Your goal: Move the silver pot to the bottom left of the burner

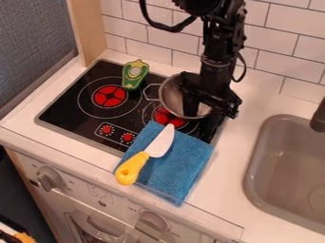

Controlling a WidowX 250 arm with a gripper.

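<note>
My gripper (198,126) hangs down at the right side of the stove, open, with one finger inside the silver pot (170,94) and the other outside its right rim. The pot sits over the back part of the right burner (166,117), its handle pointing left. The gripper covers much of the pot's right side. Another burner (109,96) glows red on the left of the black stove top (70,108).
A green pepper toy (134,75) lies at the stove's back, left of the pot. In front, a blue cloth (184,163) overlaps the stove edge, with a yellow-handled knife (131,169) on it. A grey sink (279,163) is at right; a tiled wall stands behind.
</note>
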